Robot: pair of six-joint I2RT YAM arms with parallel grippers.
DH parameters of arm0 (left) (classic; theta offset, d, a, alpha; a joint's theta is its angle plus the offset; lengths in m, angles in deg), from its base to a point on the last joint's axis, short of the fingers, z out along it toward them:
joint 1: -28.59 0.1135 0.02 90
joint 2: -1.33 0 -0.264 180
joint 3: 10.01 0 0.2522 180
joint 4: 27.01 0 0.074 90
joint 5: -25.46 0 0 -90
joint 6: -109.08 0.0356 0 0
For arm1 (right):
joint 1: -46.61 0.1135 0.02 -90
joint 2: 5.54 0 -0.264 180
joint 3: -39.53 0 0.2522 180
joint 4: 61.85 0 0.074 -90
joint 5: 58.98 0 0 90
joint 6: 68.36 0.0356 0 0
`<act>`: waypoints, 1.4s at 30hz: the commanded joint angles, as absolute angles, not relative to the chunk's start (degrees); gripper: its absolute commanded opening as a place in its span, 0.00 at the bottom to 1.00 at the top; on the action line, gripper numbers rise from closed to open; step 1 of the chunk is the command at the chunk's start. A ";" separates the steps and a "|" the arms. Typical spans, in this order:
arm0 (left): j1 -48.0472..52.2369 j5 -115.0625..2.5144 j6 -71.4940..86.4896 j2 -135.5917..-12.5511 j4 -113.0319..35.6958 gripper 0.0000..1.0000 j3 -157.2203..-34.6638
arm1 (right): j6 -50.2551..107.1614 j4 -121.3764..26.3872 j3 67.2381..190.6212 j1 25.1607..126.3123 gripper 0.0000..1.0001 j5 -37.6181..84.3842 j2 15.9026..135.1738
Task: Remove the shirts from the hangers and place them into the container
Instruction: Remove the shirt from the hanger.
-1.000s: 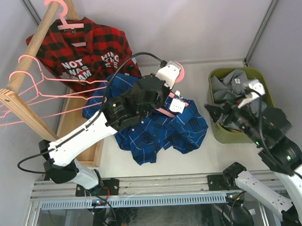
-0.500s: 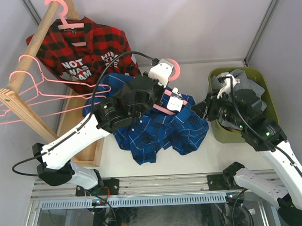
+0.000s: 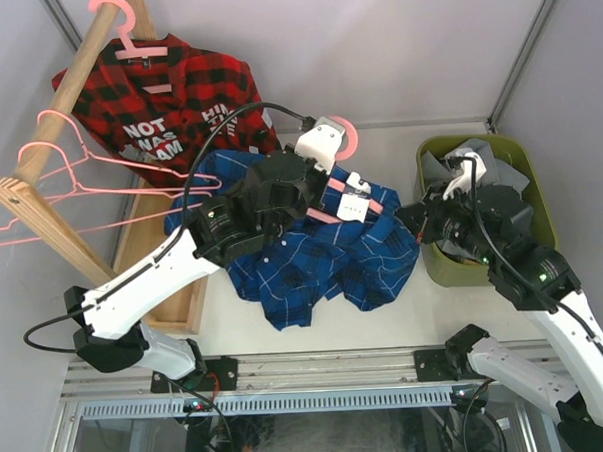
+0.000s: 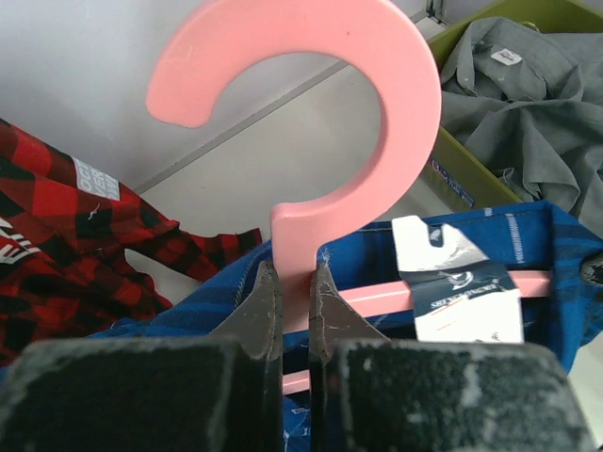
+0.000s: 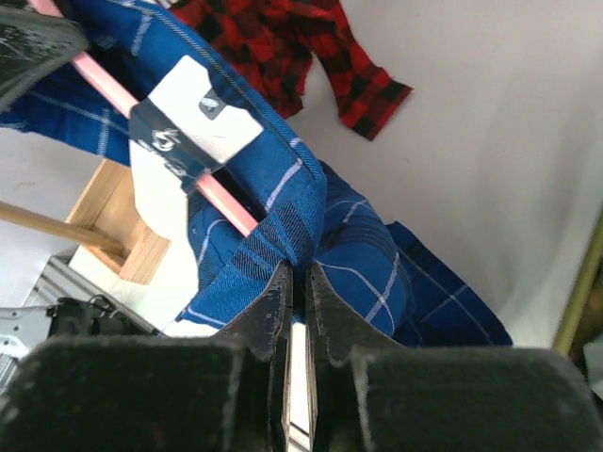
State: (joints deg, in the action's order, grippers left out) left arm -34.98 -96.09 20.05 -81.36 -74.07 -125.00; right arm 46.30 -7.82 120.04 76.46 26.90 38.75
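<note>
Top external view: the blue plaid shirt (image 3: 313,256) lies crumpled on the table (image 3: 415,311), between the wooden rail (image 3: 70,81) on the left and the olive-green container (image 3: 438,268) on the right, and outside the container. The pink hanger (image 4: 311,113) is inside the shirt's collar, with its curved hook rising free above the cloth and a white tag (image 4: 462,287) folded over its bar. Left wrist view: the left gripper (image 4: 294,306) is pinched narrowly on the stem just below the hook, both fingertips touching the plastic. Right wrist view: the right gripper (image 5: 297,282) is closed tight on a fold of the blue shirt at the collar's edge, just beside the hanger bar. The grey shirt (image 3: 489,173) is heaped in the container. The red-black plaid shirt (image 3: 176,101), bearing white lettering, hangs at the far end of the rail, and empty hangers (image 3: 80,186) hang nearer along it.
</note>
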 commanded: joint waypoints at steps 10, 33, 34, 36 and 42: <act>-35.12 -104.86 17.98 -77.54 -68.19 0.00 -124.07 | 46.38 -1.39 110.94 75.89 0.00 42.40 29.12; -34.36 -99.60 14.86 -72.93 -64.63 0.00 -120.79 | 47.31 -6.50 100.39 70.72 0.01 41.55 27.00; -34.37 -99.58 14.90 -73.03 -64.63 0.00 -120.67 | 47.27 -8.18 99.97 70.53 0.03 40.17 26.06; -34.40 -99.60 15.01 -73.16 -64.75 0.00 -120.75 | 47.17 -10.34 99.47 70.39 0.11 38.77 23.59; -34.42 -99.88 15.20 -73.23 -64.94 0.00 -120.40 | 43.31 -15.34 98.67 70.40 0.42 36.50 14.68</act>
